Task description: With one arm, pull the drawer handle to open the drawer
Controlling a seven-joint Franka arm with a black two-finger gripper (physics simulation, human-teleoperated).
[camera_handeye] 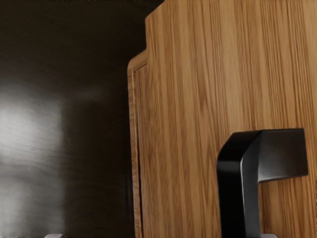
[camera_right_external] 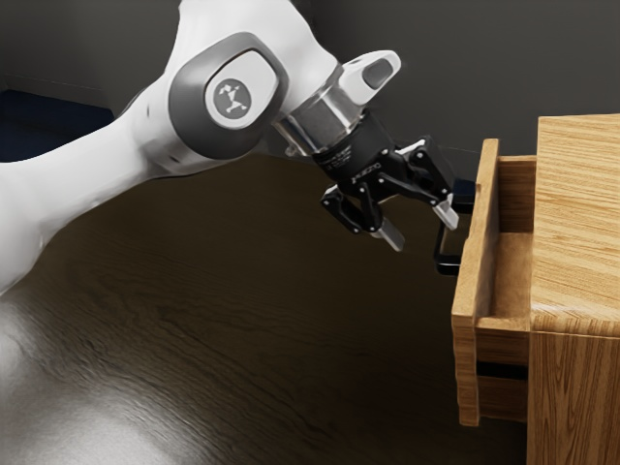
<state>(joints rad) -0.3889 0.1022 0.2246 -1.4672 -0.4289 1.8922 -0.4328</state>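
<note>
The wooden drawer [camera_right_external: 480,291] stands pulled partway out of the cabinet [camera_right_external: 576,320], with its inside showing behind the front panel. A black handle [camera_right_external: 446,254] sticks out of the panel toward the arm. My black gripper [camera_right_external: 422,231] is open at the handle's upper part. One finger [camera_right_external: 448,213] lies at the bar and the other [camera_right_external: 392,232] stands well away from it. In the wrist view the handle [camera_handeye: 247,178] rises close under my hand against the drawer front [camera_handeye: 198,99].
A dark glossy wooden tabletop [camera_right_external: 223,358] stretches out toward the exterior view's left of the cabinet. The cabinet's top [camera_right_external: 581,213] overhangs the drawer at the exterior view's right edge.
</note>
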